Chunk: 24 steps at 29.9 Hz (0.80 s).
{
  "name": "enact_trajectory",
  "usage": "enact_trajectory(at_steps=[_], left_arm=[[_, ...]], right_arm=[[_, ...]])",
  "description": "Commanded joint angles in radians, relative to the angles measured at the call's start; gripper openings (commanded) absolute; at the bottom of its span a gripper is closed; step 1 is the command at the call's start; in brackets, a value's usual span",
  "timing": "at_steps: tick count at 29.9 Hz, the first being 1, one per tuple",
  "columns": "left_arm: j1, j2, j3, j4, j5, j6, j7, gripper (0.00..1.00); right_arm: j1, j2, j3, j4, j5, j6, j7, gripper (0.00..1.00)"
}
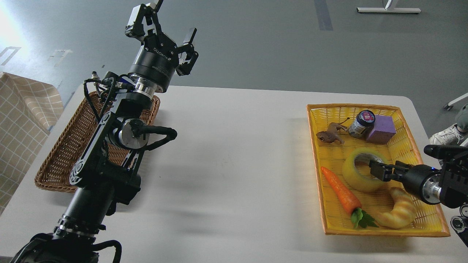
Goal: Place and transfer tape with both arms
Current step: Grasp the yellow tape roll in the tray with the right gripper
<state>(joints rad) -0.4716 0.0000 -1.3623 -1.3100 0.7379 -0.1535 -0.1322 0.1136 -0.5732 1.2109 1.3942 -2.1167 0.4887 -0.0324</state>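
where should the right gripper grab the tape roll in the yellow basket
Pinch the tape through its wall on the right-hand side: one finger in the open core, one outside. It lies flat with the hole facing up, and the right gripper is already at that rim. The carrot crowds the left side.

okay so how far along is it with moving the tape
Early. The tape sits in the yellow basket; nothing has moved out. Under way: the right hand is at its rim. Left: lift, pass to the raised, open left hand, place.
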Motion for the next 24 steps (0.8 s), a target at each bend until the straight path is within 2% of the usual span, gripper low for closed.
enact_trajectory(at_steps=[1,3,10,11,15,24], left_arm=[[0.001,0.000,-0.001,0.000,0.000,0.000,0.000,0.98],[0.001,0.000,-0.001,0.000,0.000,0.000,0.000,0.98],[0.001,0.000,-0.003,0.000,0.000,0.005,-0.001,0.98],[0.001,0.000,-0.003,0.000,0.000,0.005,-0.001,0.98],[0.001,0.000,-0.003,0.000,0.000,0.005,-0.007,0.98],[0.001,0.000,-0.003,0.001,0.000,0.005,-0.007,0.98]], right_arm=[[0.000,-0.002,-0.001,-0.015,0.001,0.000,-0.001,0.57],[0.000,-0.002,-0.001,-0.015,0.001,0.000,-0.001,0.44],[-0.002,-0.001,-0.002,-0.014,0.003,0.000,-0.001,0.29],[-0.002,-0.001,-0.002,-0.014,0.003,0.000,-0.006,0.22],[-0.002,-0.001,-0.002,-0.011,0.006,0.000,-0.034,0.05],[0.009,-0.005,0.001,0.008,0.017,0.000,-0.032,0.04]])
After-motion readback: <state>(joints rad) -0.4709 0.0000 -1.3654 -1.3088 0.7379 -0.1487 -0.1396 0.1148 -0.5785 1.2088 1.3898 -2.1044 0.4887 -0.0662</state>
